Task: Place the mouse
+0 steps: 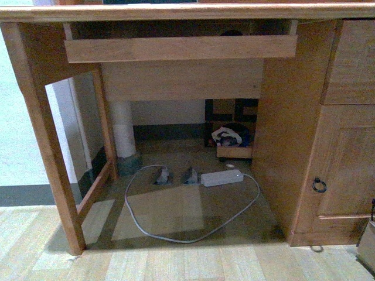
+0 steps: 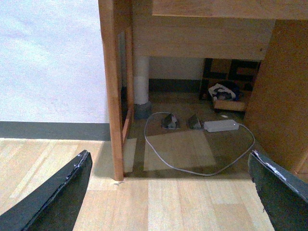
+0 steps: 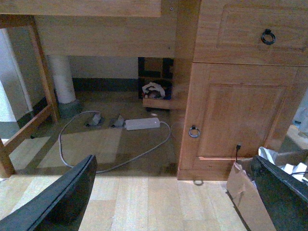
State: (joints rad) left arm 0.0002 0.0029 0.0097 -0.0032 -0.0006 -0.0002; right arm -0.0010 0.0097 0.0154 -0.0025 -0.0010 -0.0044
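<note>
Both hands were released. In the left wrist view the left hand (image 2: pixel 168 155) had its two dark fingers (image 2: pixel 53 197) spread wide, with only floor between them. The right hand (image 3: pixel 173 160) was spread the same way in its own view, grasping nothing. Neither arm showed in the front view.

From the front, the wooden worktop (image 1: pixel 176 10) ran across at 12 o'clock, with a pull-out tray (image 1: pixel 176 48) just beneath it. A small dark rounded hump, seemingly the mouse (image 1: pixel 232 32), peeked over the tray's front board at about 1 o'clock. Too little of it showed to be certain.

On the floor of the knee space, a white power brick (image 1: pixel 221 177) lay near the centre. A grey cable (image 1: pixel 176 237) looped from it toward 6 o'clock. A white pipe (image 1: pixel 123 129) stood at 9 o'clock. A cupboard door (image 1: pixel 345 170) with a ring pull (image 1: pixel 319 185) was at 4 o'clock. In the right wrist view, a cardboard box (image 3: pixel 245 192) sat on the floor just beside that cupboard.
</note>
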